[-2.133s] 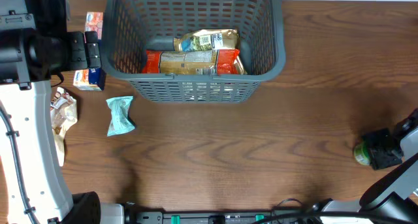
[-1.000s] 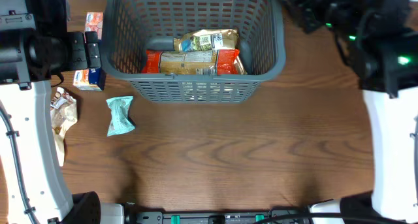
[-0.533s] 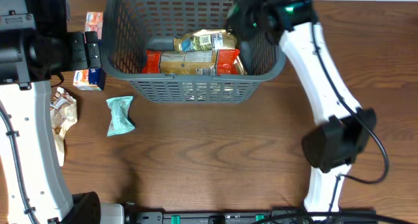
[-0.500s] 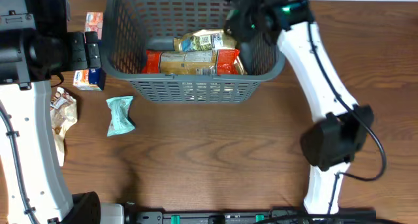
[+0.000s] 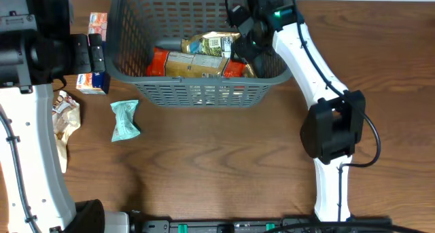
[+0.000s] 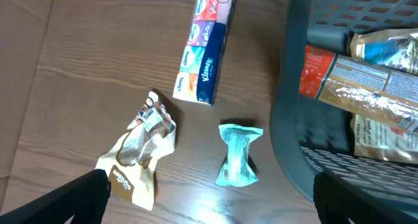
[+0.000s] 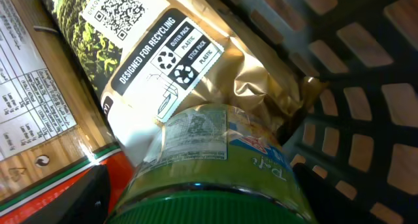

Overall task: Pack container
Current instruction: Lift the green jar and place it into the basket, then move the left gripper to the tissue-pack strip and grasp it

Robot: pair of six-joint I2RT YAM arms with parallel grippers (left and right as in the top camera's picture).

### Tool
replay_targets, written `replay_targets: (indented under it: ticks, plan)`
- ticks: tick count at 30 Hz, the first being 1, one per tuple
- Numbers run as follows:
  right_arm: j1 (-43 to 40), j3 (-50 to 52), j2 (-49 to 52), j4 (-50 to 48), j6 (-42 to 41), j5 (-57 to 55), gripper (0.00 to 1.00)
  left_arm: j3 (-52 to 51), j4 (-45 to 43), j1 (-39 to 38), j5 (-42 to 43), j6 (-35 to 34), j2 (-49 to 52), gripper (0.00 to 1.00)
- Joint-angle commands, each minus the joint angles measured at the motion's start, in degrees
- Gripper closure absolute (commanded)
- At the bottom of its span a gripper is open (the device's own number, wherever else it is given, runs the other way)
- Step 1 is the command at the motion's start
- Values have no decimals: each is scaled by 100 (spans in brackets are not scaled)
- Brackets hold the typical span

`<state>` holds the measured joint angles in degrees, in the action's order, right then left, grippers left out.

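The grey-blue slotted container (image 5: 204, 94) stands at the back middle of the table. It holds a gold bag (image 5: 214, 41) and a red and tan packet (image 5: 183, 63). My right gripper (image 5: 245, 41) is down inside the container at its right end, shut on a green jar with a green lid (image 7: 215, 165). The jar rests against the gold bag (image 7: 163, 61), close to the lattice wall (image 7: 366, 119). My left gripper (image 5: 95, 53) hovers left of the container, open and empty (image 6: 209, 208).
Left of the container lie a teal packet (image 5: 125, 120) (image 6: 238, 155), a tissue pack (image 5: 94, 80) (image 6: 206, 48) and a brown and white packet (image 5: 66, 117) (image 6: 137, 155). The container wall (image 6: 294, 119) is at the right of the left wrist view.
My right arm swung from the table's right edge with the green jar, over the container's right rim and down inside. The packets in the container shifted slightly left. The left arm stayed still.
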<state>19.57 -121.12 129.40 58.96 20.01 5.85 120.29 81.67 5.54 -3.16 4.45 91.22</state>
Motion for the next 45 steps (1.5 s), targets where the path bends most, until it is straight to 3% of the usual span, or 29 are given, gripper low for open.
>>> replay_targets:
  ticks: [1, 7, 14, 18, 27, 35, 38, 45]
  plan:
    - [24, -94, -9, 90, -118, 24, 66, -11, 20, 28, 13, -50, -55, 2]
    - [26, -570, -710, 44, -162, 42, 55, -11, 68, 28, 11, -48, -63, 1]
    - [-323, -1683, -1996, 15, -966, -308, 25, 83, 81, 31, 7, 101, -313, 2]
    - [-885, -1790, -2734, 68, -1495, -304, 1, 509, -192, 157, 11, -164, -323, 1]
    - [-2249, -1790, -3464, 658, -2127, -302, 1, 715, -1829, 1029, 122, -409, 348, 1]
    - [-2529, -1790, -3460, 817, -2124, -306, 1, 713, -2715, 1189, 577, 446, 1886, 2]
    - [-2529, -1790, -3460, 793, -2124, -308, 1, 713, -2828, 1185, 798, 938, 2538, 2]
    - [-2529, -1790, -3460, 774, -2124, -304, 1, 713, -2911, 1185, 946, 1368, 3950, 2]
